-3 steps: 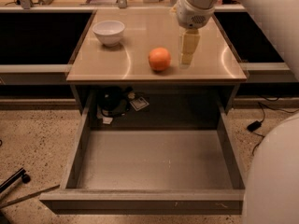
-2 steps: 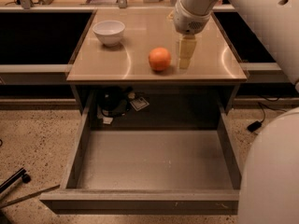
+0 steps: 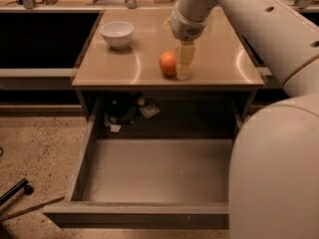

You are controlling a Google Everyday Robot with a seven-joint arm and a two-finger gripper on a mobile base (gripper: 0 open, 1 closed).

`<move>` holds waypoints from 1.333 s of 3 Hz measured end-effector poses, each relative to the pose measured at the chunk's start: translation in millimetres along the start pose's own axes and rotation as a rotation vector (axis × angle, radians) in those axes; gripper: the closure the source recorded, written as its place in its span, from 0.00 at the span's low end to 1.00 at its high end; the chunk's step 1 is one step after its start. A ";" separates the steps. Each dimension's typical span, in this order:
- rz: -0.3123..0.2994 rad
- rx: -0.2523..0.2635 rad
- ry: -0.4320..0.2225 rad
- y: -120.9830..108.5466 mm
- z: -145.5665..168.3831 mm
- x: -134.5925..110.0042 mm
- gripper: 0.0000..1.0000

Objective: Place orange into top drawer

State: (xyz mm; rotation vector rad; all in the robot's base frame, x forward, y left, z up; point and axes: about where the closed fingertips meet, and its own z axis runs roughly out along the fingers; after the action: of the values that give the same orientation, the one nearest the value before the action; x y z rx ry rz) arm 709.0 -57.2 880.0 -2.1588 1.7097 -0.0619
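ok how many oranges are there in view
1. The orange sits on the tan tabletop near its front edge, with the gripper right beside it. None lies in the open top drawer; the arm could hide others.

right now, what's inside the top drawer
A black object and a few small white items show at the back left of the drawer; its right end is hidden by the robot's body. The orange sits on the tabletop, end effector beside it.
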 end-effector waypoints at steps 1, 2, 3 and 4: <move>-0.047 0.001 -0.012 -18.7 13.0 -8.7 0.00; -0.059 -0.012 -0.019 -26.1 24.7 -7.8 0.00; -0.050 -0.028 -0.025 -26.9 32.9 -2.2 0.00; -0.039 -0.041 -0.029 -24.6 38.0 3.0 0.00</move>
State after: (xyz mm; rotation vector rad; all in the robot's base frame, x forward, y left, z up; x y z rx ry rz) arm 742.8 -45.2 852.2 -2.2120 1.6665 -0.0060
